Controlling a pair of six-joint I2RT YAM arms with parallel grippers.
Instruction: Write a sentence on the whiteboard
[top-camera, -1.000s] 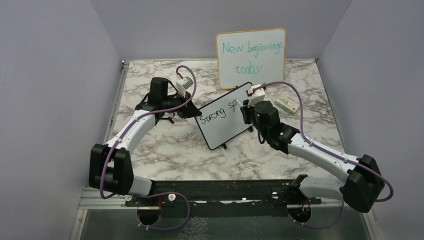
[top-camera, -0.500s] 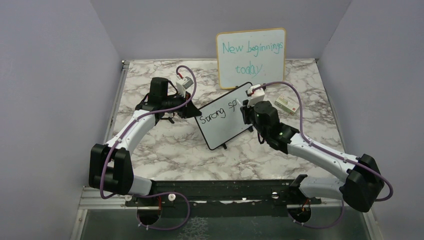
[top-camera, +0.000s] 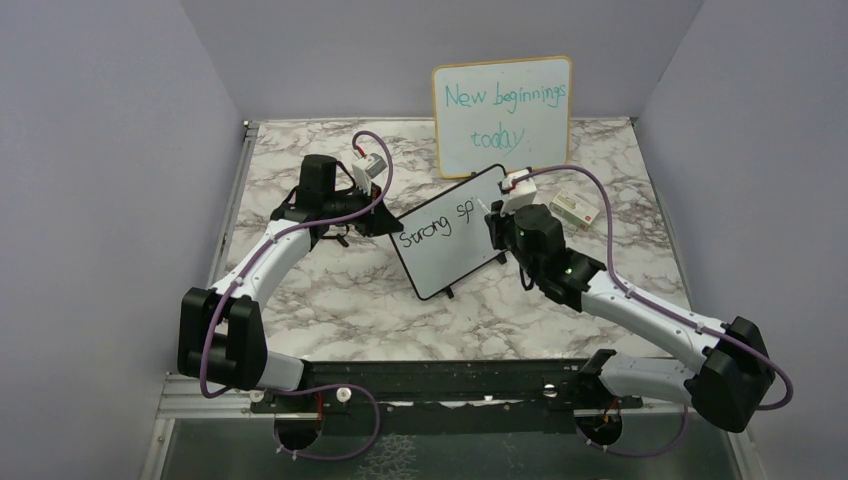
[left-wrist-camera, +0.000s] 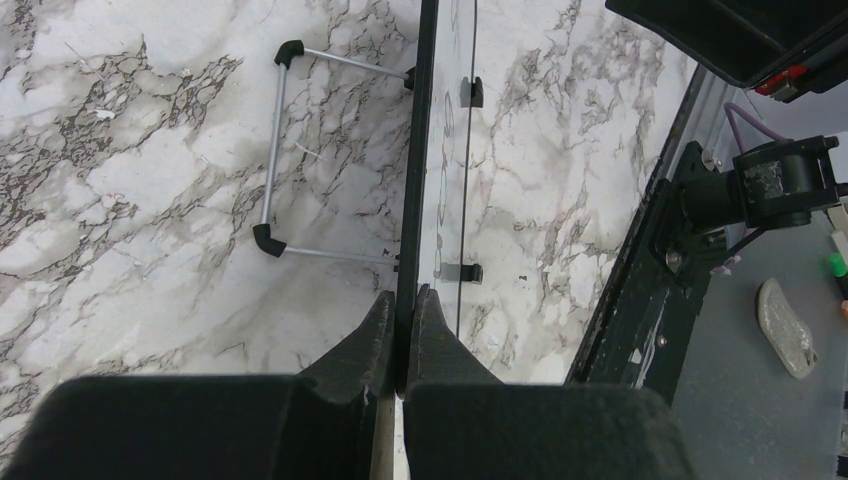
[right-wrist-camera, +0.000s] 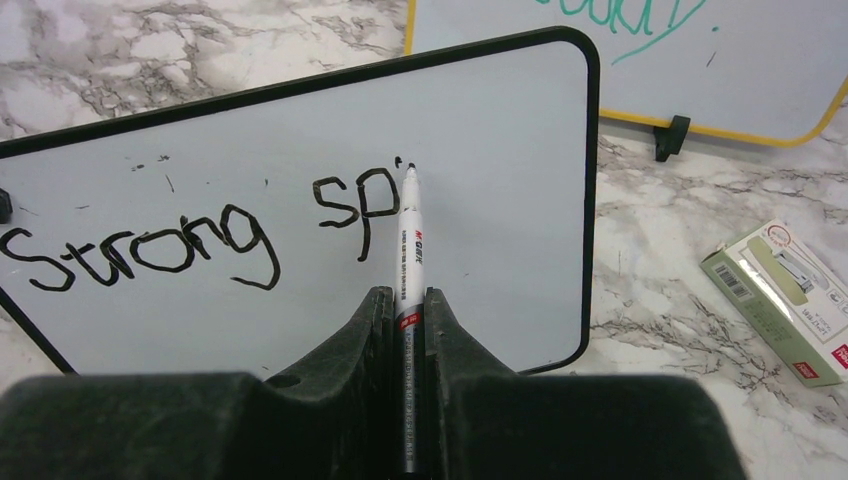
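Whiteboard (top-camera: 440, 258) stands tilted on its wire stand (left-wrist-camera: 270, 150), its thin black edge pinched between your left gripper's (left-wrist-camera: 404, 303) clenched fingers. Its face lies just ahead of the right gripper's (right-wrist-camera: 404, 298) fingers, which clamp a marker (right-wrist-camera: 409, 235) with its tip at the board just past "Strong sp". Expect the board to be light, stiff and slick, and prone to skid or tip. Grip it by the frame, never the written face.

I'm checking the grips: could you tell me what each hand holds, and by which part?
The left hand clamps the whiteboard by its edge; the right hand grips the marker by its barrel.
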